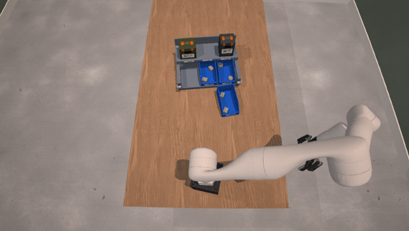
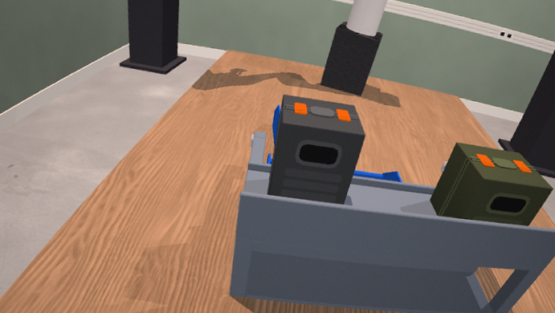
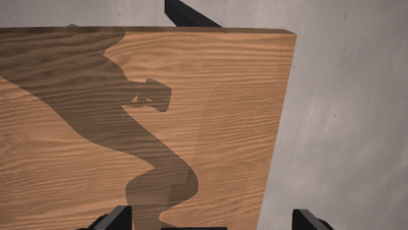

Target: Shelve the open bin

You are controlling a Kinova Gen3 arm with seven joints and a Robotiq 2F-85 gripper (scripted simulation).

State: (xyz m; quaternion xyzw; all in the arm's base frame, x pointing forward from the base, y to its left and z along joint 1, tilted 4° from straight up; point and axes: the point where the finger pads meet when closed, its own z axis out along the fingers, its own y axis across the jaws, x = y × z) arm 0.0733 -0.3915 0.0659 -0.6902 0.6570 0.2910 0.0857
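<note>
The open blue bin (image 1: 231, 100) stands on the table in front of the shelf's right part, slightly turned, its labelled front toward the arm's base. Two grey parts lie in it, one part (image 1: 222, 94) near its back and one part (image 1: 225, 109) near its front. The shelf (image 1: 205, 50) (image 2: 357, 235) holds a blue middle bin (image 1: 209, 74) and a blue right bin (image 1: 225, 71), each with two parts. The gap (image 1: 190, 74) is at the row's left end in the top view. My gripper (image 1: 300, 153) (image 3: 212, 219) is open and empty, far right of the bin, high up.
A green case (image 1: 187, 47) (image 2: 494, 183) stands on the upper board above the gap. A dark case (image 1: 226, 46) (image 2: 317, 159) stands above the right bin. The front lip (image 1: 195, 88) runs along the lower shelf. The arm's base (image 1: 205, 186) is on the table (image 1: 166, 127).
</note>
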